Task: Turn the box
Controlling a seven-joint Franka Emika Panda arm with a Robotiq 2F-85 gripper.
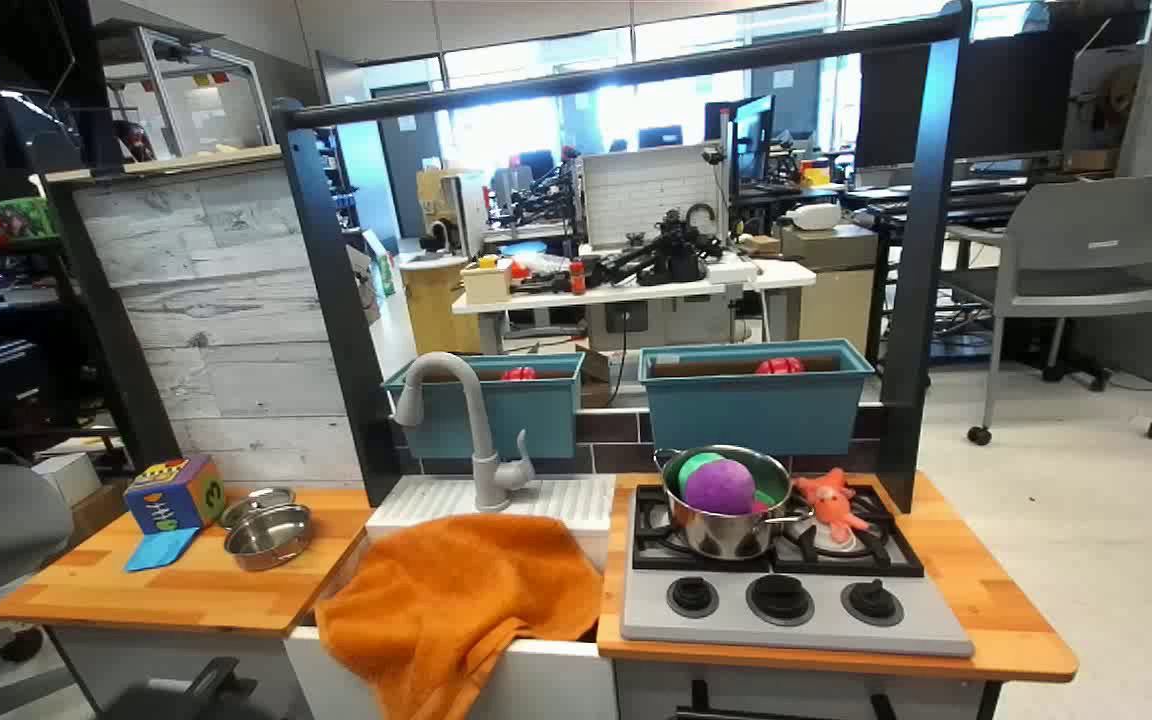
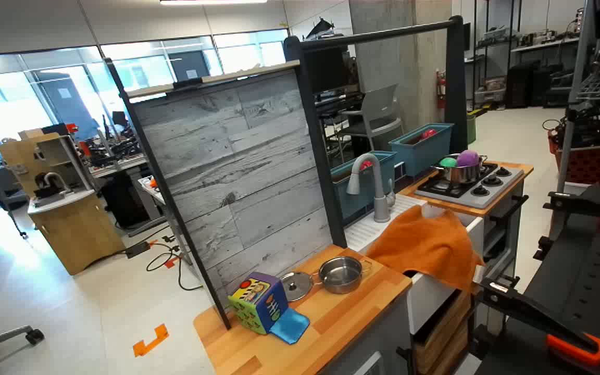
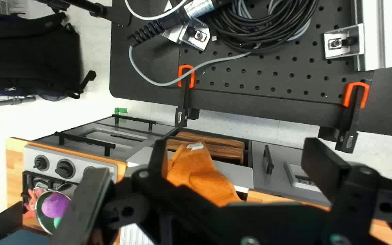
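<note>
Find the toy picture cube (image 2: 259, 304) on the wooden table (image 2: 339, 325), in front of the grey plank wall (image 2: 242, 192) and near the little metal pan (image 2: 340, 275) and its lid (image 2: 296, 285). Probably light and a bit squishy, like stuffed cloth; easy to dent, hard to break, not likely slippery. Best to pinch it by two facing sides, across the middle, away from the floppy-looking blue flap (image 2: 290, 326). Sitting flat, with the fishbone side (image 2: 273, 306) and the flap pointing to the front edge of the table, and, in an exterior view, the number-3 side (image 1: 211, 493) turned toward the pan. About as long as wide, so no clear long way. See the claw (image 3: 235, 163) in the wrist view, spread wide, holding nothing.
</note>
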